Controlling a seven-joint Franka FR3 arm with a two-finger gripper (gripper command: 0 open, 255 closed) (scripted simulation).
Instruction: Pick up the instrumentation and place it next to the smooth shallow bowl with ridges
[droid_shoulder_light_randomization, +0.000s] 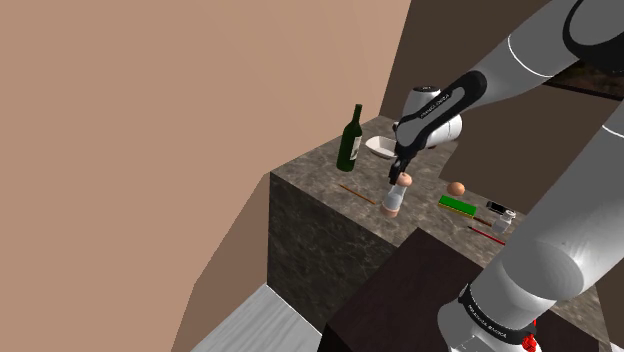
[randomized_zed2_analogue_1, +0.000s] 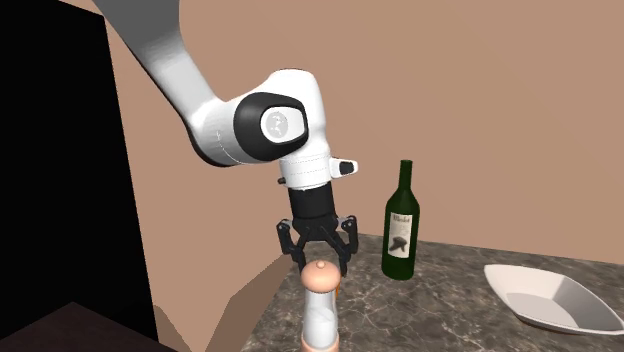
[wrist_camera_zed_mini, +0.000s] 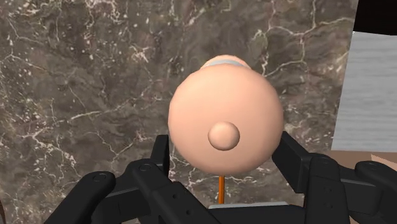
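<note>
One white arm (randomized_zed2_analogue_1: 215, 120) reaching down over marbled counter (randomized_zed2_analogue_1: 450, 300), tool (randomized_zed2_analogue_1: 320, 258) vertical, fingers (wrist_camera_zed_mini: 308, 167) spread apart either side of pink-capped cylinder (randomized_zed2_analogue_1: 320, 305)

in the wrist view, hidden under its own round cap: body of the pink-capped cylinder (wrist_camera_zed_mini: 224, 124); behind that cap, most of a thin orange stick (wrist_camera_zed_mini: 219, 189). in the second exterior view, cut by the bottom edge: the cylinder's base. in the shoulder view, partly behind the wrist: white bowl (droid_shoulder_light_randomization: 379, 146); too small to name: grey objects (droid_shoulder_light_randomization: 501, 216) near the green block (droid_shoulder_light_randomization: 458, 205).
</note>
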